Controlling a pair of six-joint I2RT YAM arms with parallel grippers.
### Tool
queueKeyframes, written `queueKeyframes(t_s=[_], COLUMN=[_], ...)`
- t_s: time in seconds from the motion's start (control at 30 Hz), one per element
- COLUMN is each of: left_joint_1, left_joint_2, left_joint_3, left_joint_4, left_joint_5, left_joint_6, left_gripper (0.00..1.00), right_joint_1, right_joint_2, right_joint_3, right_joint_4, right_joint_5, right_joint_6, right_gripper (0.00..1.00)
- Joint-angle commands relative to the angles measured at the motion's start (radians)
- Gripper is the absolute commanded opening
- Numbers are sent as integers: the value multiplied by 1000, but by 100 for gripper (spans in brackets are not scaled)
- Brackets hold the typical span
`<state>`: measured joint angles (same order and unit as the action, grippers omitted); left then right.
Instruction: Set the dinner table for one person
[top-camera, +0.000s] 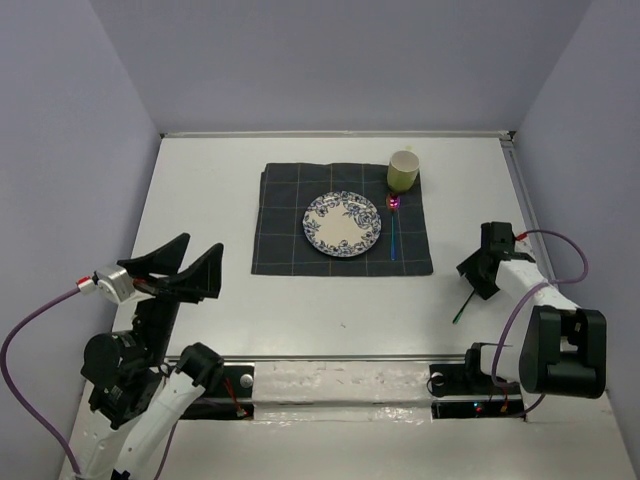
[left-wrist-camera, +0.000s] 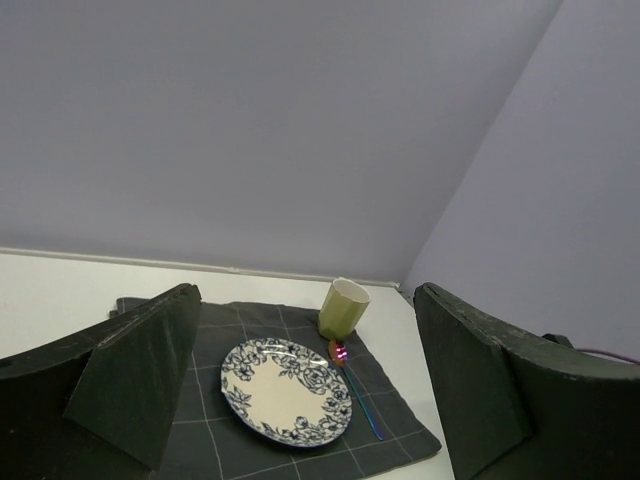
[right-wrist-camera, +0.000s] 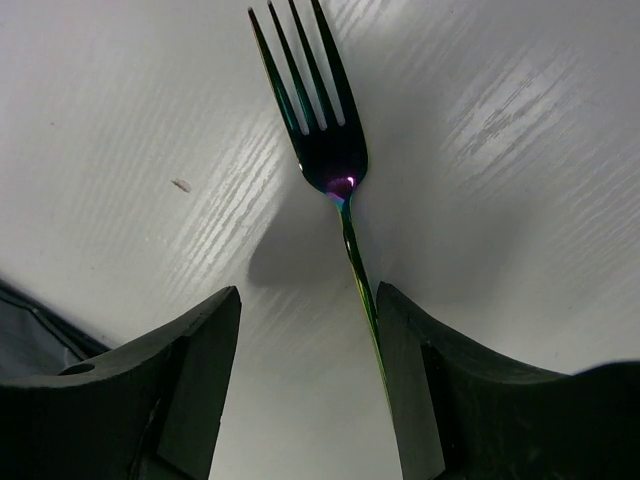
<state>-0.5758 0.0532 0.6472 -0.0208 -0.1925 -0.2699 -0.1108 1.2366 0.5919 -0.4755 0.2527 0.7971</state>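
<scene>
White dinner table (top-camera: 200, 190) lies beneath both arms. The right gripper (right-wrist-camera: 305, 300) is partly open, a fork (right-wrist-camera: 332, 150) loose against one finger, well right of the cloth (top-camera: 285, 250). The left gripper (top-camera: 203, 250) gapes wide, empty. Lifting away may drag the fork askew.

Floral plate (top-camera: 343, 223), green cup (top-camera: 403, 170), spoon (top-camera: 393, 232) on dark checked cloth (top-camera: 285, 240)

Soft, even light falls from overhead, and the dinner table (top-camera: 200, 200) washes out pale white. Close up, the fork (right-wrist-camera: 325, 150) casts a blurred shadow toward seven o'clock and carries a magenta glint.
</scene>
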Motion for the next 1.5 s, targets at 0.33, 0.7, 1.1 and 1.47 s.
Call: queueKeyframes(t_s=[0.33,0.7,1.1,1.47], left_joint_1=[-13,-15,8,27], left_joint_2=[-29,-15,27,77], left_joint_3=[19,19,16,11], left_joint_4=[28,28,33,28], left_joint_5=[-22,-21,-5,-15], left_joint_6=[23,23,20,17], left_gripper=[99,99,99,99], right_joint_1=[-23,-23,644,924], right_joint_2=[164,63,73,800], right_joint_3=[68,89,466,1219], right_joint_4=[23,38,129,126], right_joint_5=[-76,-75,-86,-93], right_joint_6=[-9,-79,-27,-66], right_gripper=[17,0,0,0])
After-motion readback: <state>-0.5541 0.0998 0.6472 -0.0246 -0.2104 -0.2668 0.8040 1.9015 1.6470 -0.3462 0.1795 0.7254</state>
